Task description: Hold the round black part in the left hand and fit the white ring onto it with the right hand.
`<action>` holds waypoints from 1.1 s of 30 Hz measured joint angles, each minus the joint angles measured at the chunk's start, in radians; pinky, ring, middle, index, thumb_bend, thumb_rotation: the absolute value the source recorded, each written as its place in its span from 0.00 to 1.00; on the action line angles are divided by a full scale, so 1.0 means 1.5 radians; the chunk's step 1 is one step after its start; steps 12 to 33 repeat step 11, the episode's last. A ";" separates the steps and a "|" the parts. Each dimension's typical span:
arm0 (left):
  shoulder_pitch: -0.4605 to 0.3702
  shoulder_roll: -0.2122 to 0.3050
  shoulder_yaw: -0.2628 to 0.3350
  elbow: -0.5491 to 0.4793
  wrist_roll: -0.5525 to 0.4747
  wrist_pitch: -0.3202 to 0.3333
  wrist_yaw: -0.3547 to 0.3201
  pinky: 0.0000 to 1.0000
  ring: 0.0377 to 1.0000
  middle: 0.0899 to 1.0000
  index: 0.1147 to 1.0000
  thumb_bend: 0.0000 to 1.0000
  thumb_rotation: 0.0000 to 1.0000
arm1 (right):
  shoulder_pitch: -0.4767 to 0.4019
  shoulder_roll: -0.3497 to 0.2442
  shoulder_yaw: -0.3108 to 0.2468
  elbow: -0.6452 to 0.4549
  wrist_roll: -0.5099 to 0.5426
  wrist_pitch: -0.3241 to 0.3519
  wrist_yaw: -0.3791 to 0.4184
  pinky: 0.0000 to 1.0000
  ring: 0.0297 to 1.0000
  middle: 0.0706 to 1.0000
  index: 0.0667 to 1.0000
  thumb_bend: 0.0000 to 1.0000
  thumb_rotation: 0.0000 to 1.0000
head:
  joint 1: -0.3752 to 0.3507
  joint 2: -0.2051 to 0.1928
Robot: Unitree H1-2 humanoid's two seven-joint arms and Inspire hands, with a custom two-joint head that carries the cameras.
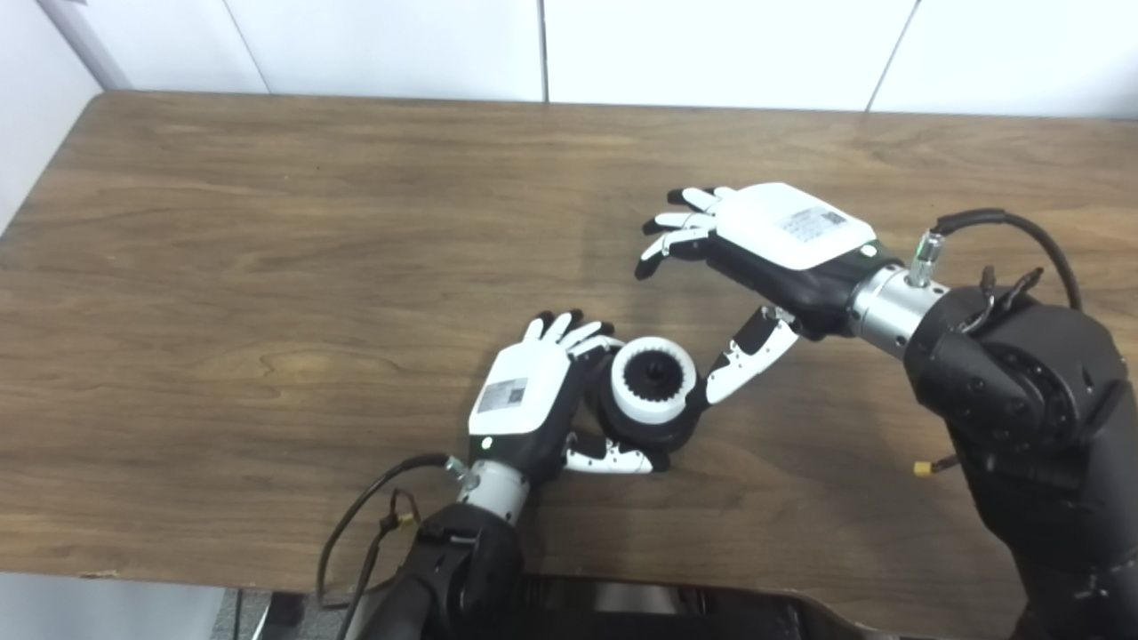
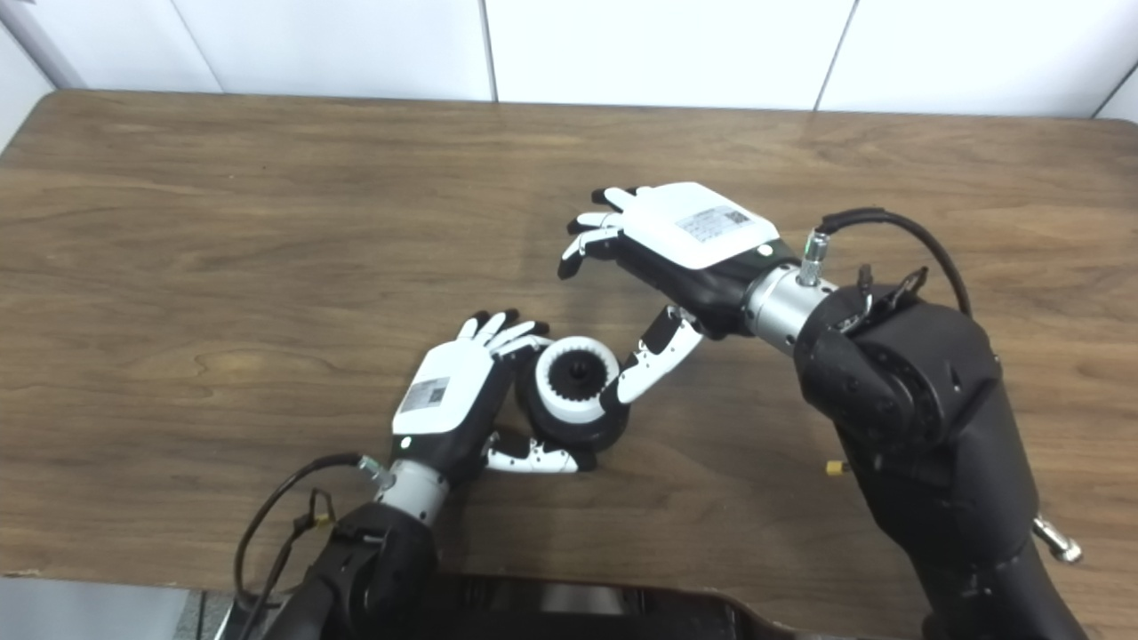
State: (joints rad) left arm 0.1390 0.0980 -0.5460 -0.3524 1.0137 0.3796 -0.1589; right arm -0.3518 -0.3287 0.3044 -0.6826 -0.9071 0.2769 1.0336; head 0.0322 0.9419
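White wall panels back a brown wood-grain tabletop [image 1: 267,222], and near its front edge the left hand [image 1: 524,400] is wrapped around the round black part [image 1: 647,425], fingers curled behind its far left side and the thumb reaching along its near side, so the part is clamped and sits low at the tabletop. The white ring [image 1: 653,380] already lies on top of the black part, its toothed inner edge facing up toward the cameras with a dark hub showing through the centre; whether it is pressed fully home or only resting there cannot be told from these views. The right hand [image 1: 765,258] holds nothing and is spread apart: its fingers stretch out to the far side, well above and beyond the ring, while only its thumb [image 1: 747,360] angles down toward the assembly, the tip just beside or touching the right rim of the black part. So the ring lies down and to the left of the right palm, with its axis pointing roughly upward, and the thumb is the only part of that hand near it. By my judgement, any seating push would have to come straight down along that axis, with the left hand bracing the part against sliding.
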 measured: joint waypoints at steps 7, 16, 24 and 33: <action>-0.034 0.015 0.020 -0.038 -0.017 0.024 -0.132 1.00 1.00 1.00 1.00 1.00 0.38 | 0.000 0.002 -0.008 0.002 -0.003 -0.001 -0.001 1.00 1.00 0.93 0.77 1.00 0.40 | 0.006 -0.004; -0.044 0.024 0.029 -0.053 -0.018 0.026 -0.174 1.00 1.00 1.00 1.00 1.00 0.40 | 0.000 0.006 -0.013 0.006 -0.004 -0.001 -0.003 1.00 1.00 0.93 0.78 1.00 0.40 | 0.010 -0.005; -0.044 0.024 0.029 -0.053 -0.018 0.026 -0.174 1.00 1.00 1.00 1.00 1.00 0.40 | 0.000 0.006 -0.013 0.006 -0.004 -0.001 -0.003 1.00 1.00 0.93 0.78 1.00 0.40 | 0.010 -0.005; -0.044 0.024 0.029 -0.053 -0.018 0.026 -0.174 1.00 1.00 1.00 1.00 1.00 0.40 | 0.000 0.006 -0.013 0.006 -0.004 -0.001 -0.003 1.00 1.00 0.93 0.78 1.00 0.40 | 0.010 -0.005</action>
